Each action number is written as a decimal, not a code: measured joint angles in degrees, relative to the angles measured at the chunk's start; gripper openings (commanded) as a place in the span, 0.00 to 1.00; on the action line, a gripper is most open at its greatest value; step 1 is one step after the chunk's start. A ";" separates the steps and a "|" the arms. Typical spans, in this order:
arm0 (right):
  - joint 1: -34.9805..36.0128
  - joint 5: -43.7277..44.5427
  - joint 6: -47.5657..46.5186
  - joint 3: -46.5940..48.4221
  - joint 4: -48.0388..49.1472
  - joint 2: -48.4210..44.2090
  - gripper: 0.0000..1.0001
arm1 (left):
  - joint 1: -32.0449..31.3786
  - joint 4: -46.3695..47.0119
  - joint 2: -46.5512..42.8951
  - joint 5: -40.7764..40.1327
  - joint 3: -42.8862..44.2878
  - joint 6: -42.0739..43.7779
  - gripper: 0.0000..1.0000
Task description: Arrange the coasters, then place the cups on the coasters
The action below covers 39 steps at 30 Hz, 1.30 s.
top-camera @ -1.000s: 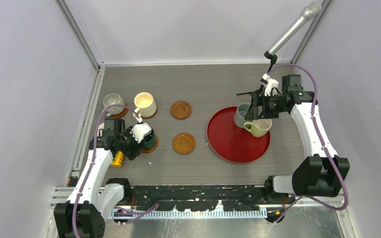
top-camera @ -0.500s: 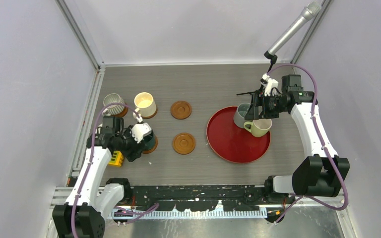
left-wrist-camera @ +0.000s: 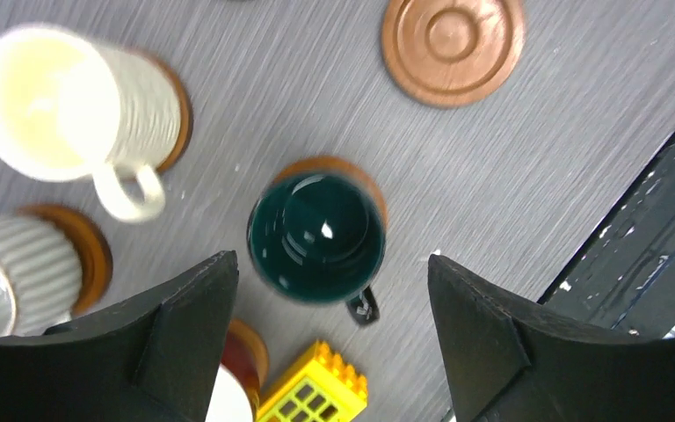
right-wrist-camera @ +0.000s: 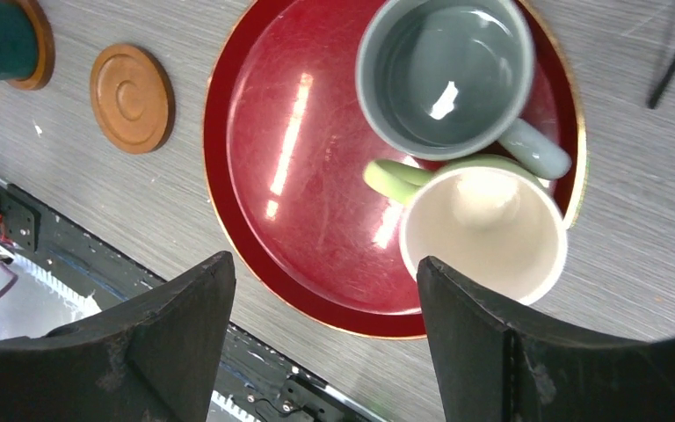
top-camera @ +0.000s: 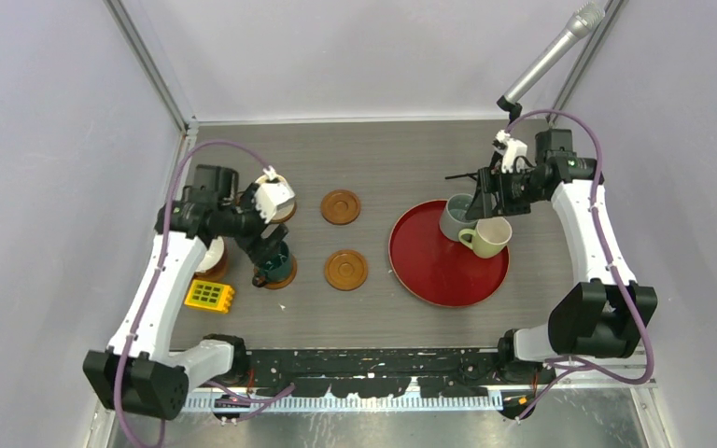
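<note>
1. The left gripper (top-camera: 267, 252) is hanging directly over the dark teal mug (left-wrist-camera: 316, 237). Its jaws are standing released, one on each side of the mug and clear of it, grasping nothing.
2. The dark teal mug is standing upright on a coaster (left-wrist-camera: 338, 164) in the left half of the desk (top-camera: 383, 159), toward the near edge. Its handle is pointing at the near left corner.
3. Behind it, toward the far left corner, the cream mug (left-wrist-camera: 53, 97) is sitting on its own coaster (left-wrist-camera: 181, 119). The ribbed grey-white mug (left-wrist-camera: 4, 281) is sitting on another (left-wrist-camera: 92, 251).
4. The dark red-brown mug with a white inside (top-camera: 210, 254) is resting by the left edge on a further coaster (left-wrist-camera: 250, 347). A yellow toy block (top-camera: 209, 295) is lying just beside it on the near side.
5. Two coasters are lying uncovered around the middle of the desk, one behind the other and apart. They are the far bare coaster (top-camera: 340, 206) and the near bare coaster (top-camera: 346, 269).
6. The red tray (right-wrist-camera: 299, 176) is occupying the right half of the desk. The grey-blue mug (right-wrist-camera: 444, 79) and the pale green mug (right-wrist-camera: 483, 229) are standing upright on it, close together, at the tray's side nearest the right edge.
7. The right gripper (right-wrist-camera: 321, 264) is hovering above the tray and these two mugs. Its jaws are spread wide and grasping nothing.
</note>
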 measured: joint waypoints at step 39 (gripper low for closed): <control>-17.11 -2.03 -86.90 2.01 -20.55 19.08 0.79 | -19.50 8.28 15.47 -7.30 6.56 -16.52 0.84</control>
